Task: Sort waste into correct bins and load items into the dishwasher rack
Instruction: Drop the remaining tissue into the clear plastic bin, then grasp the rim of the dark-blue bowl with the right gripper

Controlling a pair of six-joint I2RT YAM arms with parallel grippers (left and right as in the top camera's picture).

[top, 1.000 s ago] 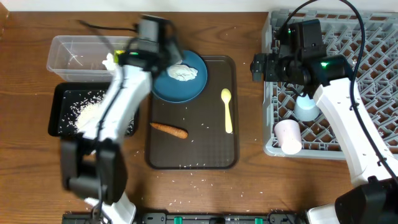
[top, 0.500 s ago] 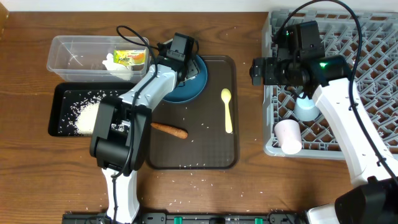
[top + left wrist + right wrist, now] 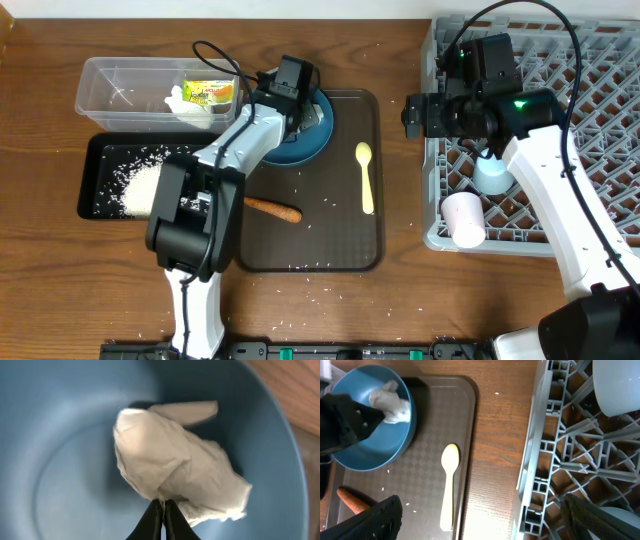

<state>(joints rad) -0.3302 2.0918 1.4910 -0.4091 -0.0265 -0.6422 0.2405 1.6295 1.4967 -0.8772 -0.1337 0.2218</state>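
Observation:
A crumpled white paper wad [image 3: 170, 465] lies on the dark-blue plate [image 3: 285, 152], which sits at the serving tray's far left corner. My left gripper [image 3: 163, 502] is shut, pinching the wad's near edge between its black fingertips. In the overhead view the left gripper [image 3: 303, 112] covers the wad. My right gripper [image 3: 485, 520] hangs open over the table strip between the tray and the grey dishwasher rack [image 3: 560, 60], with nothing in it. The yellow spoon [image 3: 365, 178] and the orange carrot [image 3: 272, 208] lie on the tray.
The dark-brown serving tray [image 3: 310, 250] holds scattered rice grains. A clear tub [image 3: 125, 90] at back left holds a yellow-green wrapper [image 3: 207, 93] and white paper. The black tray [image 3: 98, 160] holds rice [image 3: 140, 185]. A pink cup [image 3: 463, 218] and a light-blue cup [image 3: 492, 175] stand in the rack.
My left arm came down to the plate, and its jaws closed on the paper wad. The right arm has stayed still and open.

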